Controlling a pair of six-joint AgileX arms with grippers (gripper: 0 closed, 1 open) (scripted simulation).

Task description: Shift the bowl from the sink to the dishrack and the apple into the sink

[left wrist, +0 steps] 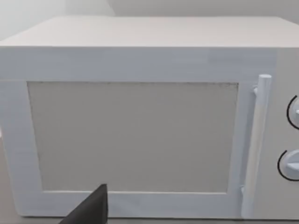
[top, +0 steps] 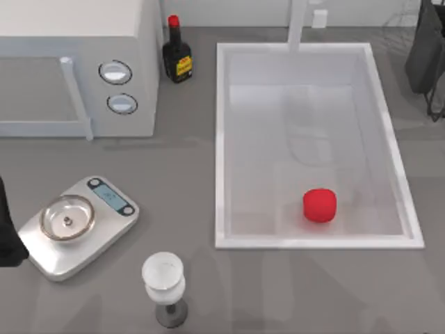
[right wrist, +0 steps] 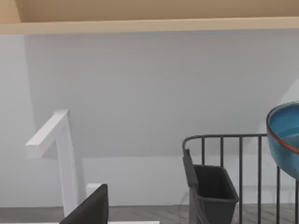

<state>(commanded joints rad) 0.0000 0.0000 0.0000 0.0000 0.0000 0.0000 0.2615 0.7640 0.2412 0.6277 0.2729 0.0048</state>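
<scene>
Parked at the table's left edge beside the scale (top: 76, 223): left arm (top: 5, 236), left gripper (left wrist: 91, 210) facing the microwave (left wrist: 140, 135), grip impossible to tell. Lying in the sink (top: 221, 139), near the middle of its front edge: the apple (top: 320, 205), probably light, firm and apt to roll, best pinched across its middle. Farthest back, well away from the right gripper (right wrist: 91, 207), grip likewise unreadable: the bowl (right wrist: 285, 140) at the dishrack (right wrist: 219, 137) bars, likely stiff, slick and breakable, best taken by the rim
</scene>
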